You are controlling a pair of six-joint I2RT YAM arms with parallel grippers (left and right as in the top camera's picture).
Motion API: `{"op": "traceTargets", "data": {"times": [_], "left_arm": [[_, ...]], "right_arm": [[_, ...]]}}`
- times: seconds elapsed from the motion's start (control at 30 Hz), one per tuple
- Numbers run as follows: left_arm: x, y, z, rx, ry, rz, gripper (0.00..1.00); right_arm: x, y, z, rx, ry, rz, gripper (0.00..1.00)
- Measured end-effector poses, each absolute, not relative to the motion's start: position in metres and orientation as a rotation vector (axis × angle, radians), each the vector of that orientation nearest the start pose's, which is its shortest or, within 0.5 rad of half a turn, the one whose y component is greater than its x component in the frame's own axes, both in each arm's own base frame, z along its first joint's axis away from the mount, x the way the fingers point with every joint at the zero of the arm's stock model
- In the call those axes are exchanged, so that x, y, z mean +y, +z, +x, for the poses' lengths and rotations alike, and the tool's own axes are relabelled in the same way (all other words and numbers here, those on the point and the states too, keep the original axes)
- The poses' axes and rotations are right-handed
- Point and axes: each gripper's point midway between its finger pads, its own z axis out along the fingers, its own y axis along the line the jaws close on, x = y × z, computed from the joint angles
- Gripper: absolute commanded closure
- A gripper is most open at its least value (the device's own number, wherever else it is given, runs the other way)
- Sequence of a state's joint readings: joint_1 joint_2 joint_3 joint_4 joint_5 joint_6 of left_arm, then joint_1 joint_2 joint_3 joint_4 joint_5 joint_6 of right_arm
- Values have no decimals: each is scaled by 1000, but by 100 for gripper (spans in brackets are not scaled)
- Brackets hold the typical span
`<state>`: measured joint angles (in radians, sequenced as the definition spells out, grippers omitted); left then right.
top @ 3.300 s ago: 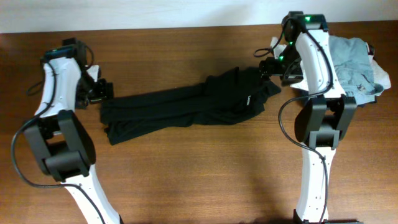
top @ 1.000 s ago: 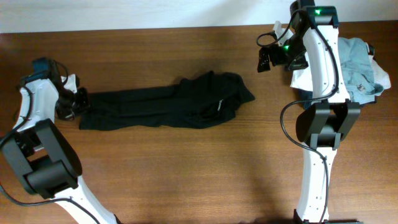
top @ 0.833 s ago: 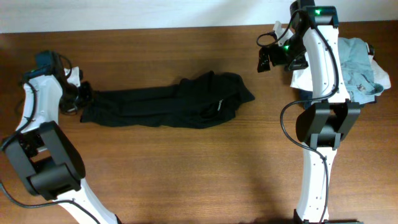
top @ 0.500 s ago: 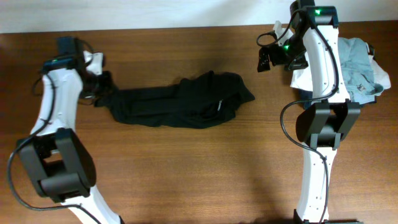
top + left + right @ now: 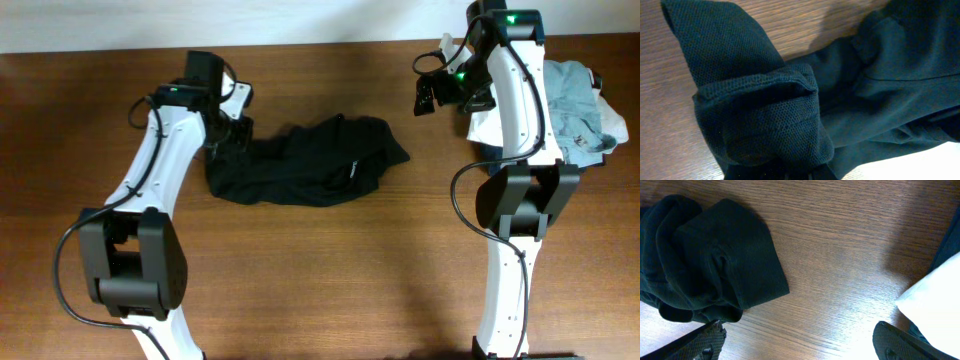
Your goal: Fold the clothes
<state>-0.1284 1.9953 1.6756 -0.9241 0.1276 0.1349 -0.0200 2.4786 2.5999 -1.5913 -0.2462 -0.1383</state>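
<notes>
The clothes (image 5: pixel 310 165), a black soft top, lie bunched across the middle of the wooden table (image 5: pixel 330 270). My left gripper (image 5: pixel 232 135) is shut on the top's left end, which is drawn in toward the rest of the fabric. In the left wrist view, folded black knit (image 5: pixel 765 115) fills the frame and hides the left gripper (image 5: pixel 801 174) at the bottom edge. My right gripper (image 5: pixel 432 97) hangs open just past the top's right end, touching nothing. Its wide-apart fingers (image 5: pixel 710 340) frame bare wood, with the black fabric (image 5: pixel 715 265) at upper left.
A light grey-blue garment (image 5: pixel 575 105) lies heaped at the back right behind the right arm, on a white garment (image 5: pixel 484 126). A white corner (image 5: pixel 935 305) shows at the right of the right wrist view. The table's far edge (image 5: pixel 300 45) runs along the wall.
My left gripper has swept right from the table's far left, dragging the top's left end with it, so the stretched-out garment is now much shorter. The right arm has lifted and moved back a little, off the top's right end.
</notes>
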Motion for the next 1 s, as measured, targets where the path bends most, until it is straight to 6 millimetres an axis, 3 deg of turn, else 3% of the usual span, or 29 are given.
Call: {"op": "traceTargets", "data": {"times": [0.07,0.13,0.23,0.43,0.87,1.0], "left_arm": [[-87,102,451,2778,-174,419,69],[-93,102,450,2774,-172,445,48],[-99,102,449,2772,-175,462,36],[-107,102,447,2768,-178,492,28],[-100,103,454,2750,-97,483,27],[-99,94,454,2759,-79,526,27]], "right_arm": [[32,126,489,2995,358,-196,1],[32,126,489,2996,358,-196,1],[32,126,489,2996,358,-196,1],[32,126,489,2996,359,-196,1],[32,126,488,3000,360,-195,1],[32,126,488,3000,360,-196,1]]}}
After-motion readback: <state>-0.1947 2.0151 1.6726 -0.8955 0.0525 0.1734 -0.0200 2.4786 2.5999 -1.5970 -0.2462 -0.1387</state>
